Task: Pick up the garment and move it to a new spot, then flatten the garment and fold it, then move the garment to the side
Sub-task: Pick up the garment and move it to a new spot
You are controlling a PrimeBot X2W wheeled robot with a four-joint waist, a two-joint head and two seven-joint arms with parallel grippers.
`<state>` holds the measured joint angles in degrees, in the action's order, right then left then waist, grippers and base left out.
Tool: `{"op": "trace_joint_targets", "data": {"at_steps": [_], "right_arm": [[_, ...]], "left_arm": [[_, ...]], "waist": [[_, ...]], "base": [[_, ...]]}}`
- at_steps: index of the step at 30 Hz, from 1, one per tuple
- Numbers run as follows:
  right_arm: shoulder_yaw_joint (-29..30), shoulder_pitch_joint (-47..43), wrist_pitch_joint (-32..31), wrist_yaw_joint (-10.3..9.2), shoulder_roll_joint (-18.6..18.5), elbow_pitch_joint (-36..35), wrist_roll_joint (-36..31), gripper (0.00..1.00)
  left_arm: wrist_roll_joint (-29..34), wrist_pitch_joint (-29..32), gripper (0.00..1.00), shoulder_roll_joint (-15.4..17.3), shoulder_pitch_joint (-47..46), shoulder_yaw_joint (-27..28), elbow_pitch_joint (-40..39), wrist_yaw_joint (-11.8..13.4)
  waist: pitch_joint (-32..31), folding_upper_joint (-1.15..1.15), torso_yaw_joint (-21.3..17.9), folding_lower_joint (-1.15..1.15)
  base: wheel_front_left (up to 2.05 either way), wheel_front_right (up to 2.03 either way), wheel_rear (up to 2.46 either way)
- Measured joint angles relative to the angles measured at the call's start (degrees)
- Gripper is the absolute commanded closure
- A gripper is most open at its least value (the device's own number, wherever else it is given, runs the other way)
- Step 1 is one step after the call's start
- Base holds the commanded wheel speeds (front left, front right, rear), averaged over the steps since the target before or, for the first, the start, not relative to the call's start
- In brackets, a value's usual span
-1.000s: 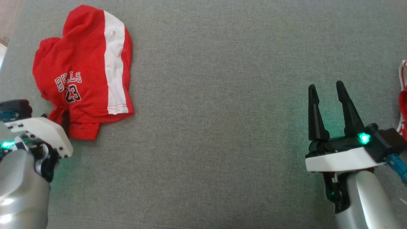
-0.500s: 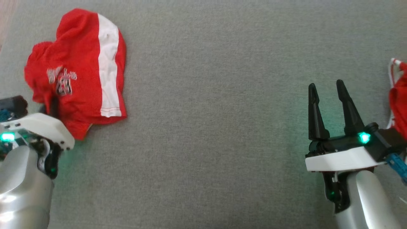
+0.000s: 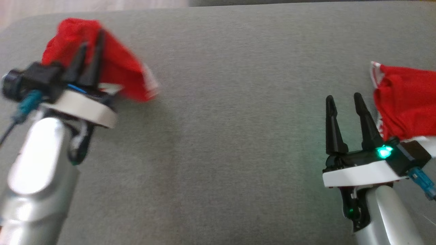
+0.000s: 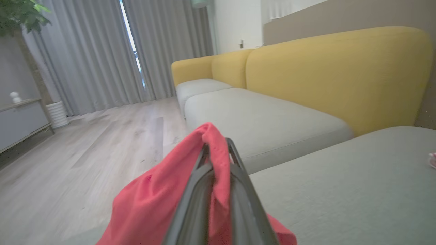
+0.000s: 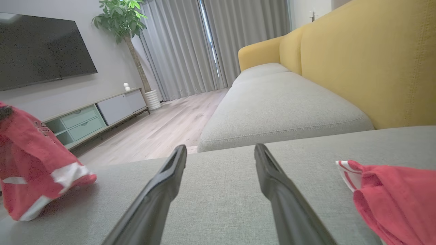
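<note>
My left jaws are clamped on the red garment [image 3: 119, 73], bunched at the far left of the grey cushion [image 3: 221, 136]. My right jaws gape empty, near right, beside another red cloth [image 3: 405, 102].

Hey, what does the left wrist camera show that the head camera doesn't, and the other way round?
Left wrist view: a yellow sofa back, curtains and a wood floor.
Head view: the right gripper, jaws open.
Both: the left gripper shut on the red garment, over the grey cushion.
</note>
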<state>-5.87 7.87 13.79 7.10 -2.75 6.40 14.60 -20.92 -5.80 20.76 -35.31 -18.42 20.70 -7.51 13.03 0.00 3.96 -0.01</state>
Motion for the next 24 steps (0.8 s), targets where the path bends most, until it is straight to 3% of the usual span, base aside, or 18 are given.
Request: {"op": "trace_joint_targets", "data": {"at_steps": [7, 11, 17, 18, 19, 24], "right_arm": [[-1.3, 0.2, 0.4, 0.0, 0.0, 0.3, 1.7, 0.0], [-2.7, 1.7, 0.6, 0.0, 0.0, 0.7, 3.2, 0.0], [-3.2, 3.3, 0.6, 0.0, 0.0, -0.3, 5.1, 0.0], [-3.3, 3.3, 0.6, 0.0, 0.0, -0.3, 5.2, 0.0], [-3.2, 3.3, 0.6, 0.0, 0.0, -0.4, 5.4, 0.0], [-3.2, 3.3, 0.6, 0.0, 0.0, -0.5, 5.6, 0.0]], "left_arm": [[0.1, 6.9, 1.0, -0.4, -0.1, -10.9, -12.4, -0.1], [-0.8, 9.2, 1.0, -1.0, -1.9, -16.0, -12.5, -0.1], [-3.2, 9.3, 1.0, -4.9, -8.0, -19.4, -7.8, -0.1], [-3.3, 9.0, 0.34, -5.7, -8.9, -19.4, -6.8, -0.1], [-3.3, 8.2, 0.0, -6.4, -9.9, -19.2, -5.7, -0.1], [-3.3, 3.3, 0.0, -8.2, -13.7, -17.9, -2.0, 0.7]], "waist": [[0.6, 0.0, -5.1, 0.0], [1.6, 0.0, -8.6, 0.01], [3.5, 0.0, -13.8, 0.01], [3.9, 0.0, -14.4, 0.01], [4.2, 0.0, -15.0, 0.01], [4.8, 0.0, -16.3, 0.02]], "base": [[0.0, 0.0, 0.0], [0.0, 0.0, 0.0], [0.0, 0.0, 0.0], [0.0, 0.0, 0.0], [0.0, 0.0, 0.0], [0.0, 0.0, 0.0]]}}
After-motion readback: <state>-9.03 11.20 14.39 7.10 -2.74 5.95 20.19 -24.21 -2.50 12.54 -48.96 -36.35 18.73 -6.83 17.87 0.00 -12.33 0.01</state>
